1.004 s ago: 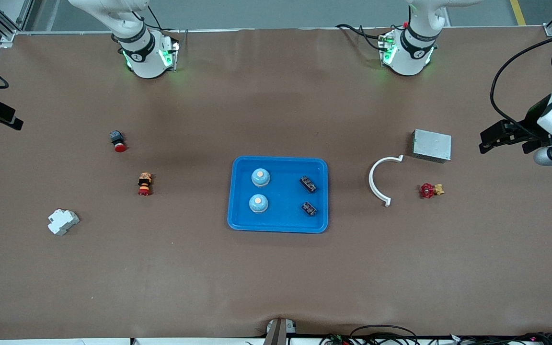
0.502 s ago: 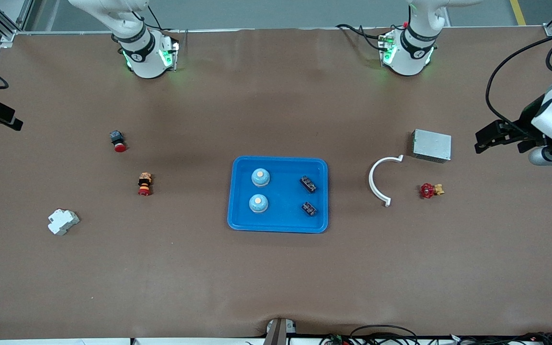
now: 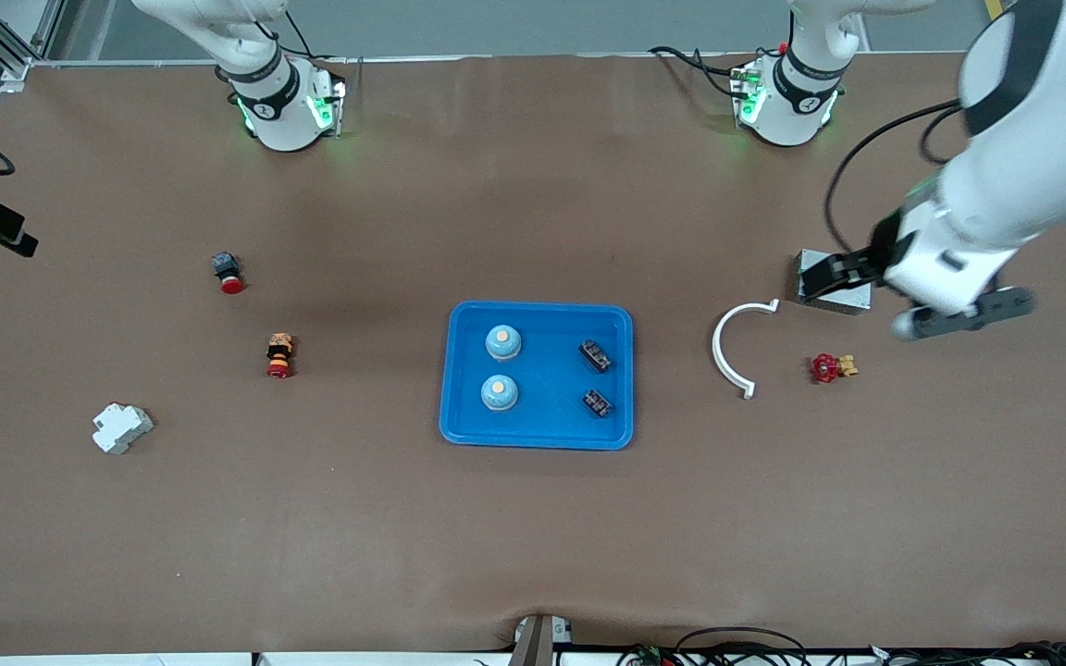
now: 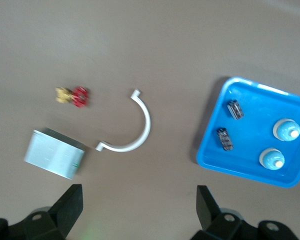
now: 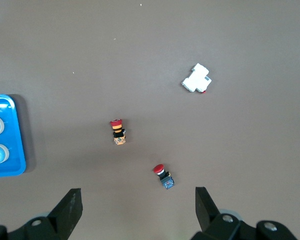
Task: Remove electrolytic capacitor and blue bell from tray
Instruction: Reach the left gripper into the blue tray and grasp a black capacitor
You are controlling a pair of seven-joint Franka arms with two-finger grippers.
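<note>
since the earlier frame, left gripper swung from the right edge inward over the grey metal box, released. right gripper waits at far left, also released. approach step: next, reach the tray at centre, bells and capacitors inside.

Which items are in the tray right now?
Full: the tray holds two blue bells and two small black parts. Nothing has been lifted out.
</note>
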